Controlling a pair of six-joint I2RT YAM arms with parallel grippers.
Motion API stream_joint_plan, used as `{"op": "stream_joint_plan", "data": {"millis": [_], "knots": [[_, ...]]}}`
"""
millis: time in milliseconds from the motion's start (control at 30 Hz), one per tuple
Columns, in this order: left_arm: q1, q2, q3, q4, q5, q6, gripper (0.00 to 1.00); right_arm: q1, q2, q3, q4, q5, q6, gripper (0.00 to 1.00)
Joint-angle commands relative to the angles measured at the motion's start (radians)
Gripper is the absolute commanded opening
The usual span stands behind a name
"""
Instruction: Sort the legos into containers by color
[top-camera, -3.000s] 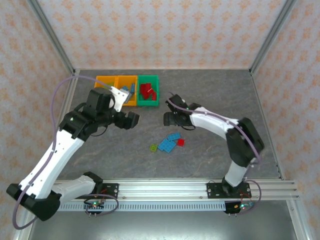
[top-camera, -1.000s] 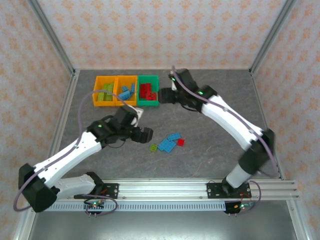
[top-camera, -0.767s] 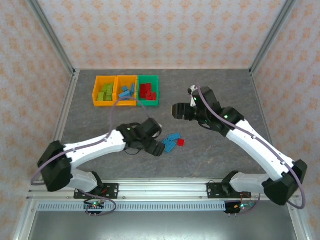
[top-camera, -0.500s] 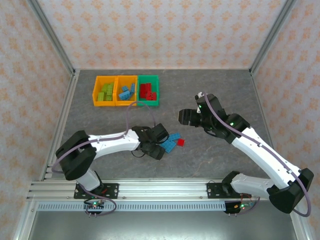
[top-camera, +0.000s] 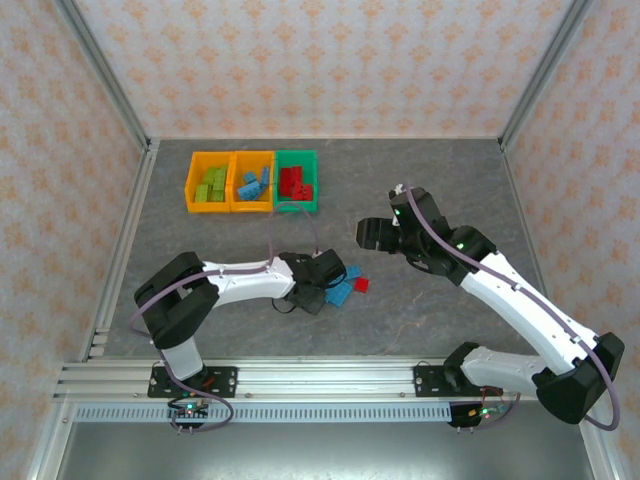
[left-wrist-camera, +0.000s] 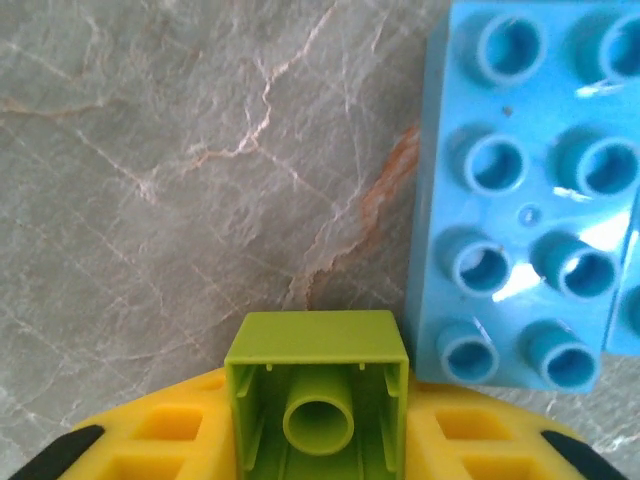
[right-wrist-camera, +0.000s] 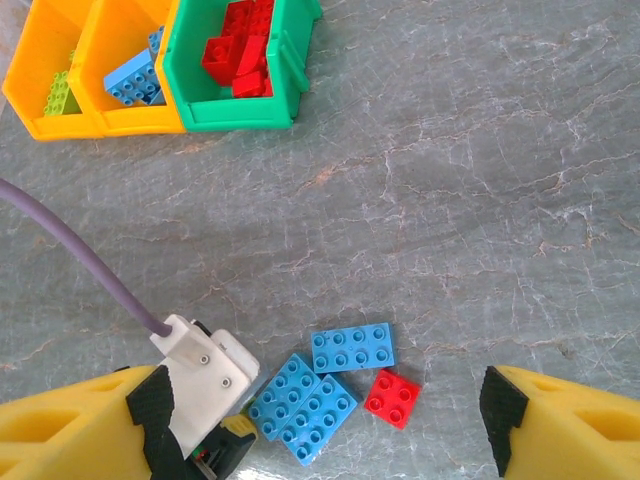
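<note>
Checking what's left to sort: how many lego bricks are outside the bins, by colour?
light blue studded plastic bricks: 3
red studded plastic brick: 1
lime green plastic brick: 1
Total: 5

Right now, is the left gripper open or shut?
Shut on the lime green lego: in the left wrist view, the fingers of the left gripper press against both its sides.

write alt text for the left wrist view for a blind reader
A lime green lego is gripped between the yellow fingers of the left gripper, hollow underside toward the camera. A light blue lego lies studs up on the grey table, to its upper right.
</note>
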Motion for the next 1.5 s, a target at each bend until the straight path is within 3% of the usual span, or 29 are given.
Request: {"op": "stream_joint_plan", "data": {"millis": [0,167,267,367,500,633,767,933,1100,1267,1467], "knots": [[0.002,0.011,0.012,0.025,-0.051,0.006,0.24,-0.003,0.002,0.003,-0.03,-0.004,0.016,0.83],[0.022,-0.089,-0.001,0.013,-0.042,0.013,0.23,-0.003,0.008,0.001,-0.052,-0.114,-0.004,0.83],[0.095,-0.185,-0.002,-0.008,-0.039,0.032,0.23,-0.003,0.016,-0.002,-0.063,-0.221,-0.022,0.83],[0.24,-0.27,0.008,-0.007,-0.004,0.07,0.23,0.002,0.029,-0.005,-0.05,-0.324,-0.027,0.82],[0.51,-0.287,0.075,0.016,0.066,0.123,0.22,0.01,0.03,-0.008,-0.014,-0.305,-0.014,0.83],[0.782,-0.169,0.209,0.056,0.128,0.107,0.22,0.009,0.033,-0.011,0.005,-0.279,-0.003,0.83],[0.932,0.014,0.392,0.074,0.12,0.071,0.22,0.009,0.037,-0.008,-0.004,-0.272,0.009,0.83],[0.991,0.243,0.66,-0.006,0.126,0.088,0.29,0.009,0.015,-0.028,-0.006,-0.247,0.035,0.83],[0.994,0.303,0.78,-0.075,0.125,0.113,0.4,0.01,0.004,-0.047,0.0,-0.223,0.067,0.83],[0.992,0.179,0.655,-0.022,0.172,0.104,0.42,0.01,0.001,-0.062,0.008,-0.198,0.084,0.83],[0.958,-0.114,0.449,0.016,0.235,0.074,0.43,0.011,0.026,-0.078,0.027,-0.167,0.107,0.84]]}}
